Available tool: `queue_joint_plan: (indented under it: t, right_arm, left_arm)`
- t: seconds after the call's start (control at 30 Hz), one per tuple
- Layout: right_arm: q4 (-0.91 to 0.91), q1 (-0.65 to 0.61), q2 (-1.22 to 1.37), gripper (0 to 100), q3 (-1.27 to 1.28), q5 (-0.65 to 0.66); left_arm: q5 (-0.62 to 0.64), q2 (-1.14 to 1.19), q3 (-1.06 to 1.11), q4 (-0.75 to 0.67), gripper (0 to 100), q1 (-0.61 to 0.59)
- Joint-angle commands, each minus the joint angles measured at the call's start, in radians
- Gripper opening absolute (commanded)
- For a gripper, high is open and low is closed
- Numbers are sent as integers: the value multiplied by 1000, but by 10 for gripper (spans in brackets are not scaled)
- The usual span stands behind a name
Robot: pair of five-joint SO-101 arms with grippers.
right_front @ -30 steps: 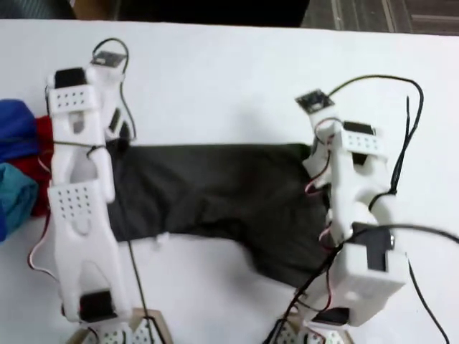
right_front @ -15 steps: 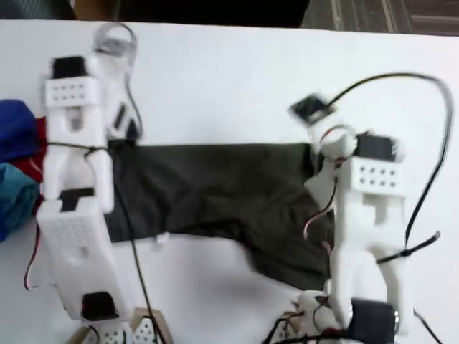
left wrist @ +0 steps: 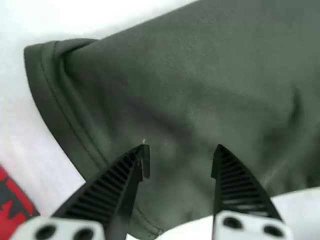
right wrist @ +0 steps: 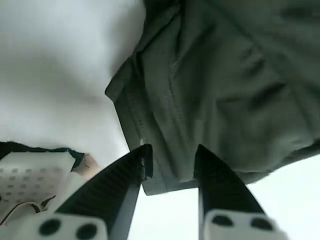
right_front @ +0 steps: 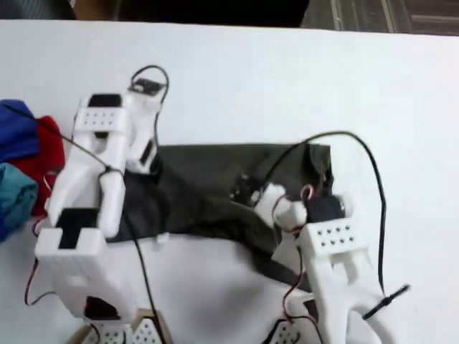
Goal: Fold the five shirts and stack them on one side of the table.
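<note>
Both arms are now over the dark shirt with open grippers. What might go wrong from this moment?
1. The dark shirt lies creased and uneven, with one part sticking out toward the arm bases, so a fold made now may come out crooked.
2. The left gripper and the right gripper hang open over layered edges, so each may pinch only one layer.
3. The black cable loops above the shirt and might snag it.
</note>
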Motion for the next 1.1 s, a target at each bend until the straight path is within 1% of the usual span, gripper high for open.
queue_joint_plan:
  t: [0.0,0.17,0.27,0.3,0.37,0.4,0.43,0.57,0.73,0.87,0.93,1.0,1.07]
  right_arm:
    - [-84,1,-30,152,60,9]
    - [-157,4,-30,149,132,17]
    - [-209,4,-30,142,153,17]
    - [-229,8,-30,120,157,17]
    - [-277,36,-30,32,157,17]
    - [-300,58,-30,9,157,17]
    - [-317,81,-30,29,155,17]
    - [-340,154,-30,22,153,21]
    - [-338,208,-31,22,153,86]
    - [-374,306,-30,50,155,81]
    - [-412,360,-30,120,155,80]
    - [-424,377,-28,192,155,80]
    - [-420,374,-28,200,155,80]
  left_arm:
    - [9,-40,5,-80,225,6]
    - [12,78,-59,-153,225,5]
    - [71,169,-128,-152,225,5]
    - [84,196,-147,-152,225,5]
    - [84,247,-176,-152,225,6]
    - [84,270,-188,-152,225,6]
    - [84,293,-199,-152,225,8]
    - [84,354,-249,-141,225,6]
    - [87,373,-363,-69,225,6]
    - [87,367,-501,43,225,8]
    - [86,374,-578,98,225,8]
    - [84,376,-627,130,225,6]
    - [84,376,-659,158,225,6]
